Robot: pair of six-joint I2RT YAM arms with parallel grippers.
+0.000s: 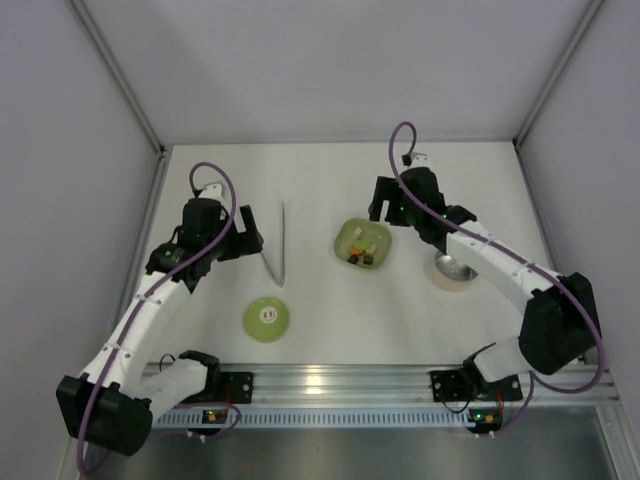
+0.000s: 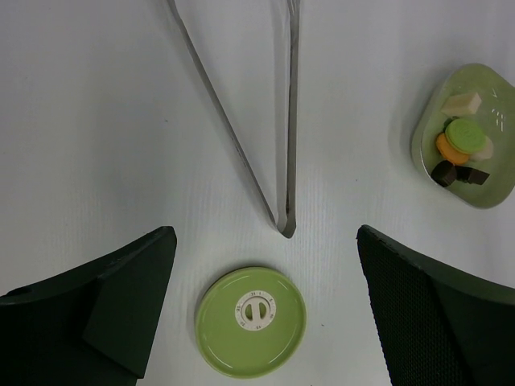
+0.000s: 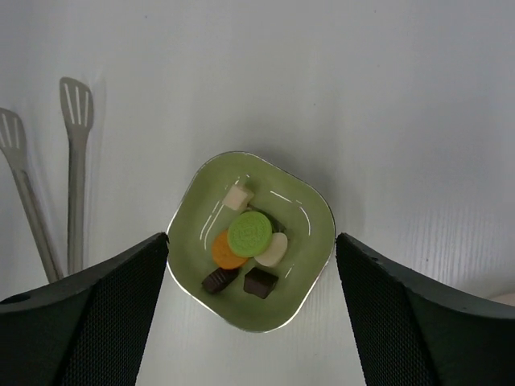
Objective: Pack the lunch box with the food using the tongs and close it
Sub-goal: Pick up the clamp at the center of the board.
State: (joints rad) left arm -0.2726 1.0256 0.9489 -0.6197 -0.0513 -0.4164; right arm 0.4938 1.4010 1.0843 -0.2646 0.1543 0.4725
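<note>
The silver tongs (image 1: 279,245) lie on the table in a narrow V, their joined end (image 2: 286,227) just ahead of my open left gripper (image 2: 263,241). The light-green lid (image 2: 252,321) lies flat under that gripper, nearer the table's front. The food (image 3: 249,241), orange, green, brown and whitish pieces, sits in a light-green rounded-square dish (image 3: 310,211). My right gripper (image 3: 251,240) hovers open over that dish with a finger on each side. The lunch box (image 1: 453,270) stands right of the dish, partly hidden by the right arm. In the top view the left gripper (image 1: 250,232) is beside the tongs and the right gripper (image 1: 386,210) is behind the dish (image 1: 348,232).
White walls close the table at the back and on both sides. A metal rail (image 1: 330,380) with the arm bases runs along the near edge. The tongs' slotted tips (image 3: 76,100) lie left of the dish.
</note>
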